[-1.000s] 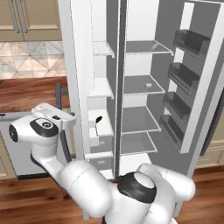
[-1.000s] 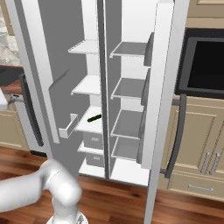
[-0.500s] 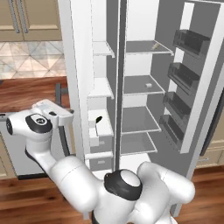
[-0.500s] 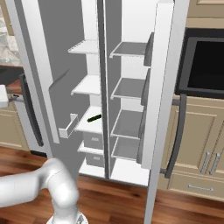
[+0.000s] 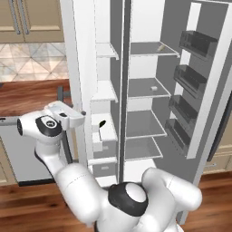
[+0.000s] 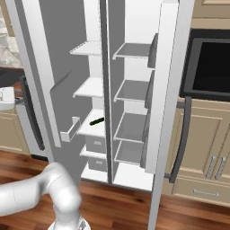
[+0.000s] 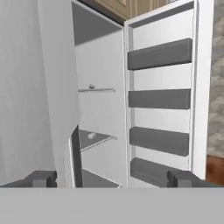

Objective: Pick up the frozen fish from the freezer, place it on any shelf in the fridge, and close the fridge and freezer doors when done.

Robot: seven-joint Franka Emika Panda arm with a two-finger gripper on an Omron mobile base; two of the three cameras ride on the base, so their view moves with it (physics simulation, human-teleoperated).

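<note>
Both doors standing wide, so the whole interior lies exposed: freezer (image 5: 105,113) on the narrow side with short white shelves, fridge (image 5: 145,122) on the broad side with flat pale ones. Freezer door (image 6: 38,81) swung far out, a small white bin near its lower inner edge; fridge door (image 5: 206,90) thrown back, 4 dark bins stacked down its inner face. Presumably left open like this to keep a clear path from one compartment to the other.

Frozen fish (image 6: 96,121) lying on a middle freezer shelf, about midway between front and back, just above the drawers. Small, slim and dark, greenish-black against the white shelf, stretched out flat on its side and slightly angled. Seen from the left base view as a tiny dark sliver (image 5: 102,123) on the same shelf.

Tool (image 7: 112,178) spread fully apart, nothing between the tips, nothing gripped. Hand still off to the freezer-door side, well apart from the fish, looking along the door's outer face toward the fridge shelves. Judged from that: reach just begun, fish untouched, everything left to do.
</note>
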